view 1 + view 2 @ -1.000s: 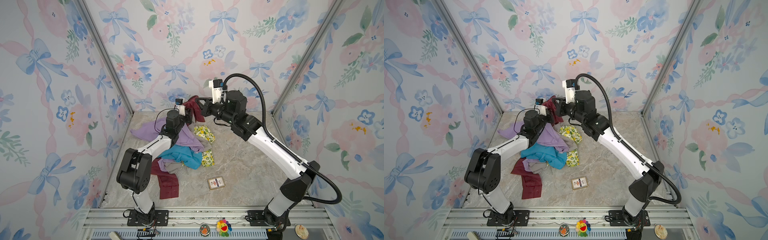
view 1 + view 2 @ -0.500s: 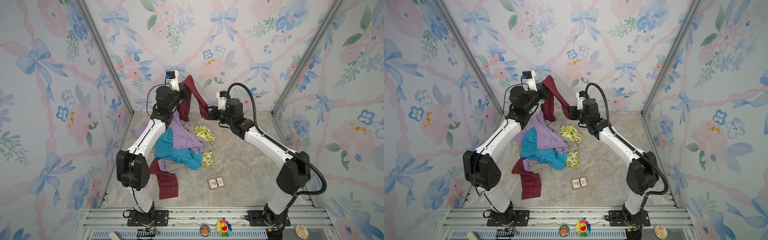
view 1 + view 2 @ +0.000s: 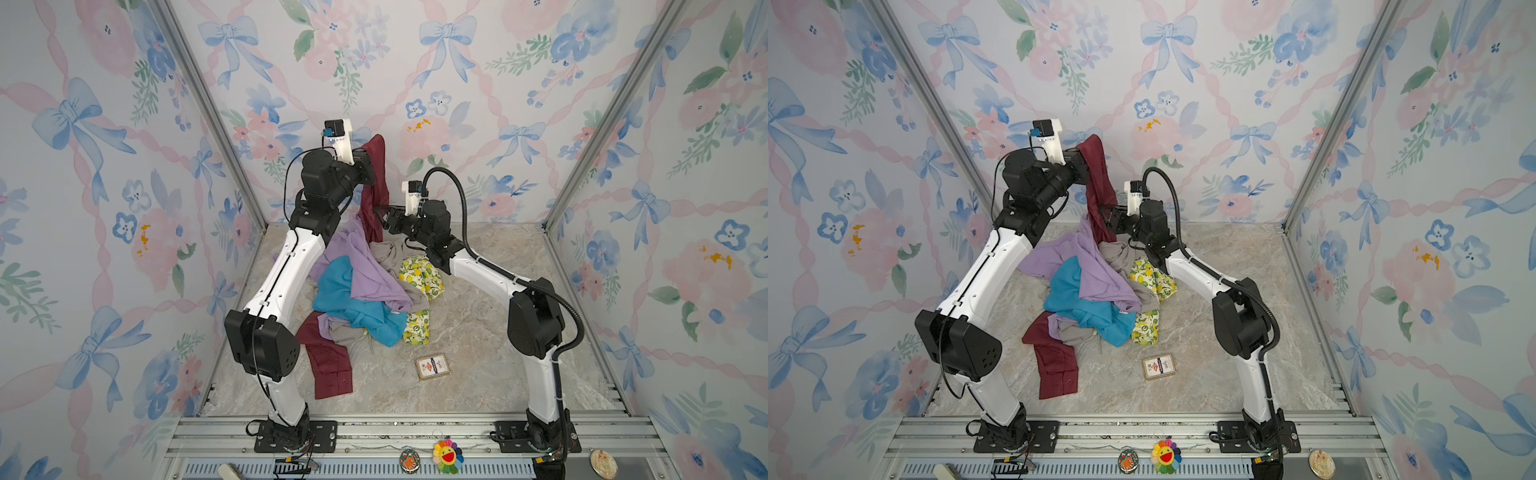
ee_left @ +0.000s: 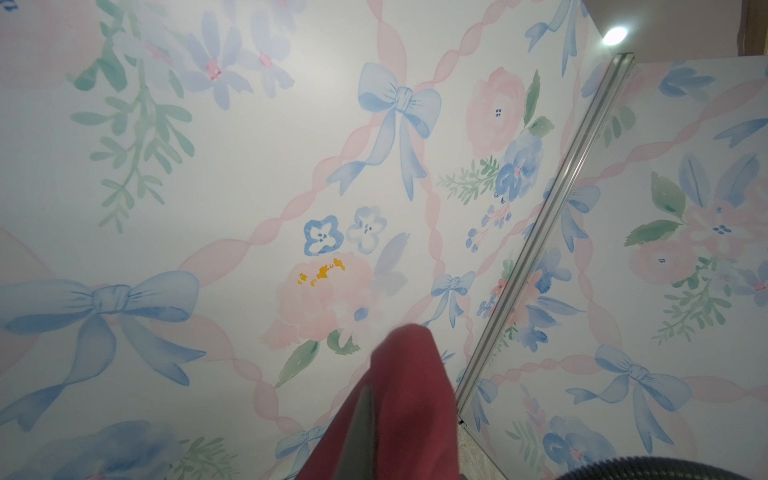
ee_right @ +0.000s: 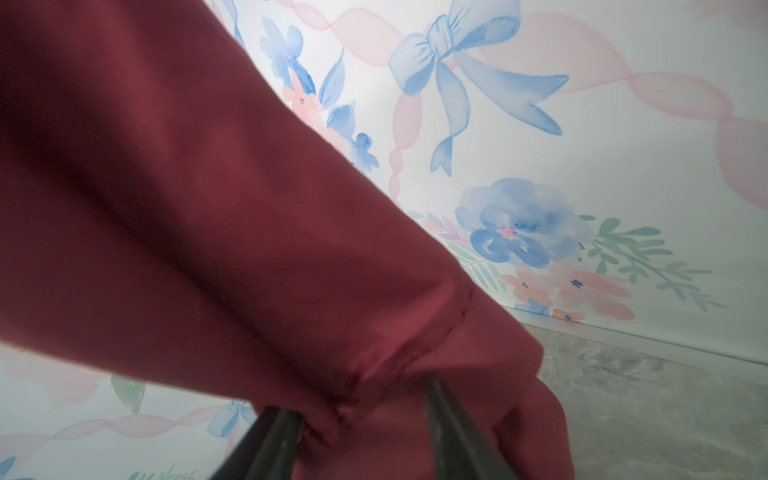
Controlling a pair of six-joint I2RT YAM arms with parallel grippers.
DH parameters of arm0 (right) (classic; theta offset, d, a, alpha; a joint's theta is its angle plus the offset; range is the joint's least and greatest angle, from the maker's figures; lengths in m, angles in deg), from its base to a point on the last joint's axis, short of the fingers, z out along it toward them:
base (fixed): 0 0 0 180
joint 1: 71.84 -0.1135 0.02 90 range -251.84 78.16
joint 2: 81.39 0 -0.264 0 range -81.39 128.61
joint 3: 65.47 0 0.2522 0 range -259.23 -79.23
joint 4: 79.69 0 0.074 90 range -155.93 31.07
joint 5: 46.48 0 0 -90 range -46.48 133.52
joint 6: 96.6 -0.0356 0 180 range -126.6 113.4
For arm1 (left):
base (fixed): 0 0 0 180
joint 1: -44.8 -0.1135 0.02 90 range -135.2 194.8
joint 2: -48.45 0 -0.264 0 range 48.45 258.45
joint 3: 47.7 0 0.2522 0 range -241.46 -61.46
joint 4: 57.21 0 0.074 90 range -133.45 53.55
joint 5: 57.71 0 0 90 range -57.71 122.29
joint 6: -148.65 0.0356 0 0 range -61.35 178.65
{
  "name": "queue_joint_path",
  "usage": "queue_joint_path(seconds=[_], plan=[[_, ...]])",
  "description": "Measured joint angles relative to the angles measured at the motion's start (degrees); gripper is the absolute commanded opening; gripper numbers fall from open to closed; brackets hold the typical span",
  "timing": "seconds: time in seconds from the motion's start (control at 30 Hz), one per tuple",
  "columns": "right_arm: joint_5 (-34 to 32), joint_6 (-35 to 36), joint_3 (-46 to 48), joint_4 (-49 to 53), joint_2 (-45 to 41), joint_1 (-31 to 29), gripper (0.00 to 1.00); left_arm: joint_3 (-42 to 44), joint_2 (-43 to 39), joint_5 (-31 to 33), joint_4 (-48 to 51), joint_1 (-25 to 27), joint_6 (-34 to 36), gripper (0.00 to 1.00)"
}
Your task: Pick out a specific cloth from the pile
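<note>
Right at the left gripper (image 3: 371, 165) the fingers are clamped tight on a fold of the cloth (image 3: 376, 187), the dark maroon shirt. It's hoisted high, with the fabric hanging pretty much straight down off them. A bit below sits the right gripper (image 5: 359, 405). Its fingers (image 5: 274, 440) are parted with a bunched, seamed bit of maroon lying in the gap. It looks draped rather than pinched, though the wrist view is too close to be sure. The bit that matters: from both sets of fingers the shirt's long axis runs down and back toward the arm bases. It dives under the pile (image 3: 365, 286) and comes out flat on the side away from the fingers. The right fingers are the nearer ones to where it goes under, so a lower re-grab would probably be theirs while the left just hauls up. The lilac shirt (image 3: 368, 266) and teal garment (image 3: 349, 303) lie over the buried stretch and could ride along. Past that it's a marble-look tabletop (image 3: 498, 353) with a small card box (image 3: 432, 366), well apart from either gripper. The walls all round have flowery bow wallpaper (image 3: 415, 83).
</note>
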Motion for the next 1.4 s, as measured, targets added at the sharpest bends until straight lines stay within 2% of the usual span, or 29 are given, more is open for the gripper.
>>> queue_joint_path(seconds=[0.07,0.23,0.33,0.53,0.6,0.67,0.73,1.03,1.3,1.37,1.4], plan=[[-0.2,0.9,0.3,-2.6,2.0,-0.3,0.72,2.6,-1.8,0.0,0.0,0.0,0.0,0.00],[-2.3,3.9,0.1,-7.9,5.1,-1.5,0.78,7.7,-5.0,0.0,-0.5,-0.1,0.0,0.00],[-2.4,5.3,-3.4,-10.5,8.7,-2.0,0.80,10.6,-6.8,0.0,-0.9,-0.3,0.0,0.00],[-2.3,6.4,-11.6,-14.2,16.1,-2.8,0.52,16.0,-9.8,-0.1,-1.3,-0.9,0.0,0.00],[-1.9,6.3,-15.2,-14.2,18.4,-2.8,0.47,18.1,-11.3,-0.2,-1.3,-1.6,-0.2,0.00],[-1.1,6.4,-19.1,-13.5,20.7,-2.8,0.29,20.0,-12.9,-0.3,-1.4,-2.5,-0.2,0.00],[-0.3,6.3,-22.8,-12.9,22.4,-3.0,0.01,22.1,-14.8,-0.4,-1.3,-3.4,-0.4,0.00],[1.3,5.9,-25.0,-10.2,22.6,-2.8,0.00,30.6,-20.7,-0.4,-2.6,-6.0,-1.2,0.00],[-2.6,6.5,-18.5,-5.1,14.1,-0.9,0.00,36.0,-21.1,0.0,-3.9,-8.9,-1.2,0.00],[-3.3,6.8,-18.7,-3.2,11.9,-0.1,0.00,37.6,-21.1,0.1,-4.5,-8.9,-1.2,0.11],[-3.5,7.1,-19.5,-2.1,11.2,0.2,0.00,38.5,-21.2,0.1,-4.9,-8.9,-1.1,0.20]])
